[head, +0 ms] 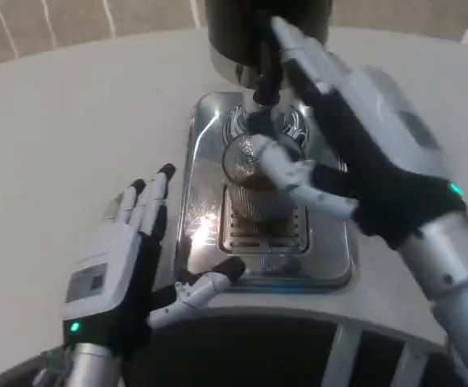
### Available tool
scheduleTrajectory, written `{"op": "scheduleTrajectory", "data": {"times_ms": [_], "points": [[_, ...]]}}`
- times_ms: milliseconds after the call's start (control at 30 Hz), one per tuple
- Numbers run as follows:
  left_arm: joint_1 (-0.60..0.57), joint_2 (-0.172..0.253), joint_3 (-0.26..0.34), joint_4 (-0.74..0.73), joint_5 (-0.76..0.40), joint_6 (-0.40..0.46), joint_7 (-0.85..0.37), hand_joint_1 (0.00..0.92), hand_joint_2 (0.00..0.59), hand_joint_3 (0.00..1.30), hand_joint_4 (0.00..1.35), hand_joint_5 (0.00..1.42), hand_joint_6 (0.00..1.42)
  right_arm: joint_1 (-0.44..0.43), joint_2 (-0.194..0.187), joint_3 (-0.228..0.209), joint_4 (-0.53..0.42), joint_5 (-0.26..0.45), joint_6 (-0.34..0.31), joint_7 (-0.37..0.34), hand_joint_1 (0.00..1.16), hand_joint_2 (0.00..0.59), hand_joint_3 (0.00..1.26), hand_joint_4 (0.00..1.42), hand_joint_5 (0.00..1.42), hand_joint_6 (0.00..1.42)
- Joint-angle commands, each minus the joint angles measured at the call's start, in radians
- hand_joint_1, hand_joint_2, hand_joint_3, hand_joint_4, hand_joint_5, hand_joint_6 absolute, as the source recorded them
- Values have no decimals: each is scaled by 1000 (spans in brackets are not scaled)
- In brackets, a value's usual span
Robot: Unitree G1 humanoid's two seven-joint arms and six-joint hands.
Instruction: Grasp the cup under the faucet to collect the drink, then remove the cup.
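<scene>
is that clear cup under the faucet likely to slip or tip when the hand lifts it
The cup looks clear, ribbed and thin-walled, so probably not very slippery but easily squeezed. It seems to hold dark drink, so tilting would likely spill. It stands on the slotted grate, so sliding may snag; the right hand should lift straight.

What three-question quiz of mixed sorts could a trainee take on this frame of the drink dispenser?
1. True or false: the left hand grips the cup.
2. Where does the cup stand? A) on the white table B) on the drip tray under the faucet C) in the left hand
3. Fill in: the hand reaching in beside the cup is the ___ hand.

Key
1. False; it rests open at the tray's left edge.
2. B
3. right; whether its fingers touch the cup cannot be told because of blur.
</scene>
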State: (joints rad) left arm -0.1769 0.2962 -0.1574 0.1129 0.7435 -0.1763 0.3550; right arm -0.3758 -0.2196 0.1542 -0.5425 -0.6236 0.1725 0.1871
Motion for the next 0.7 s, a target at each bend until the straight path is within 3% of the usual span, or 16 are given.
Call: {"op": "scheduleTrajectory", "data": {"times_ms": [33,233,333,400,533,600,700], "points": [[-6,-3,-24,9,7,9,3,0,71,0,0,0,26,68,18,-57,-12,39,-5,-49,438,567,0,0,0,0],[-13,-9,-36,16,13,20,13,0,78,0,0,0,26,165,7,-100,-36,55,-54,-103,439,561,0,0,0,0],[-23,-13,-36,27,7,25,9,0,79,0,0,0,26,229,-41,-99,-65,-20,-100,-126,463,568,0,0,0,0],[-31,-13,-35,33,5,31,9,0,79,0,0,0,26,306,-89,-110,-91,-81,-133,-123,543,540,0,0,0,0],[-48,-12,-34,37,13,47,11,27,78,0,0,0,26,427,-147,-137,-135,-156,-174,-114,592,433,0,0,0,0],[-59,-12,-35,43,11,51,12,44,76,0,0,0,26,522,-180,-164,-162,-188,-197,-109,600,413,0,0,0,0],[-75,-16,-37,60,8,53,19,48,74,0,0,0,26,613,-201,-199,-184,-205,-222,-108,615,391,0,0,0,0]]}}
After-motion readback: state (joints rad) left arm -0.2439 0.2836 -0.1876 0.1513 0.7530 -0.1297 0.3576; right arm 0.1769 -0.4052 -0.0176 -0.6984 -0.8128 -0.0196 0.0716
